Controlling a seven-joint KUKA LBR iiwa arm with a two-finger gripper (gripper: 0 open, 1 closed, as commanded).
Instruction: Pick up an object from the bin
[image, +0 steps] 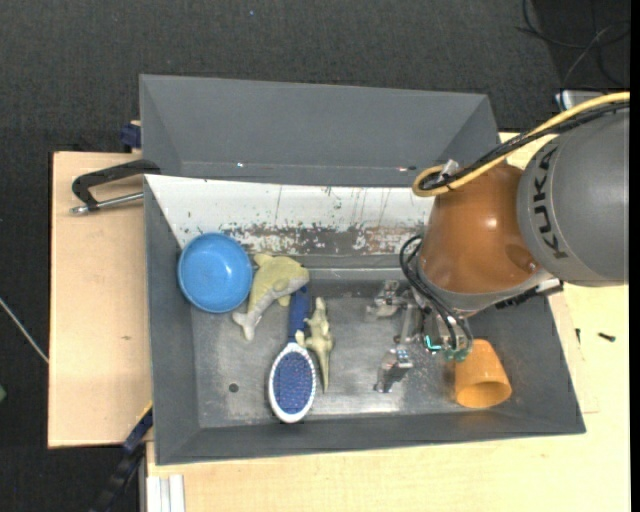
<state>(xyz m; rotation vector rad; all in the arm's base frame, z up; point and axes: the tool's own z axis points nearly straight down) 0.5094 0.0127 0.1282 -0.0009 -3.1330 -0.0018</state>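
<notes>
The nearest candidate for the pick is an orange cup (482, 378), lying tipped over on the bin floor near the front right corner of the view, with its wider mouth toward the front wall and its narrower base pointing back toward the arm's wrist, so its long axis runs roughly front to back. Just beside it, on the view's left, hangs the gripper (391, 336), low over bare floor; its 2 fingers (393, 372) look spread wide apart, 1 nearer the back wall and 1 nearer the front, and nothing is between them. The relation that matters, as I judge it, is that the cup lies off to the side of the gripper, toward the view's right and in front of the arm's orange cover (470, 240), not between the fingers, so a grasp on it would need a sideways shift first. Farther to the view's left, well apart from the gripper, lie a pale toy lizard (318, 338) and a blue oval hairbrush (293, 382) touching side by side, both lengthwise front to back. Beyond these sit a pale toy dolphin (268, 285) and a blue bowl (214, 272) near the left wall of the grey bin (300, 130).
</notes>
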